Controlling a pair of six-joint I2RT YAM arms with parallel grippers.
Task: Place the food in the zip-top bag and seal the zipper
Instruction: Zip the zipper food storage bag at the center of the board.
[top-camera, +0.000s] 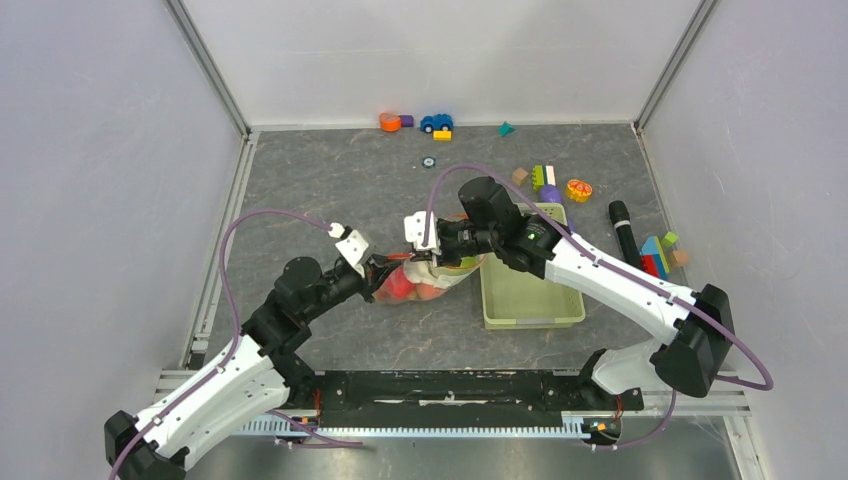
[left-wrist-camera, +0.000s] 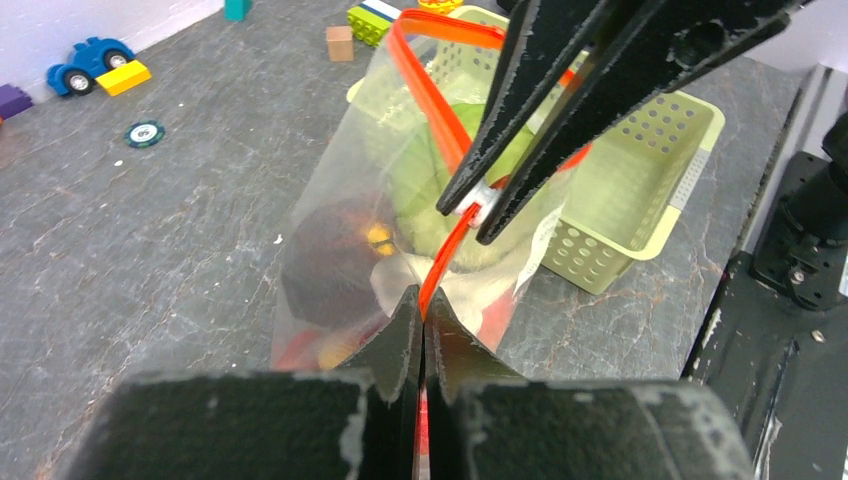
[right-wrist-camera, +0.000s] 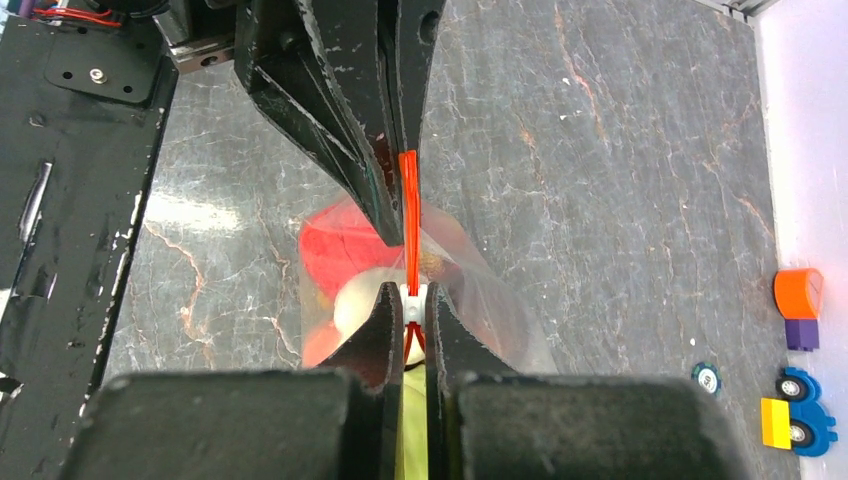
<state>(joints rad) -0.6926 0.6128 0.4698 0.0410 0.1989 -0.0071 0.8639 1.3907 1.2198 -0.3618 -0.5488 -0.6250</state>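
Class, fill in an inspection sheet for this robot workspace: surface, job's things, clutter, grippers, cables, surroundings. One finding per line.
Surface: table, dark grey, marbled.
Job's things: bag holds the food, red, yellow and green pieces; zipper shut from the left gripper up to the slider, still apart beyond it.
Clutter: basket beside the bag; toy car, blocks and a black cylinder towards the far and right edges.
Grippers: left gripper shut on the zipper's end; right gripper shut on the slider.
Cables: purple cables loop off both arms, away from the bag.
Surroundings: pale walls on three sides.
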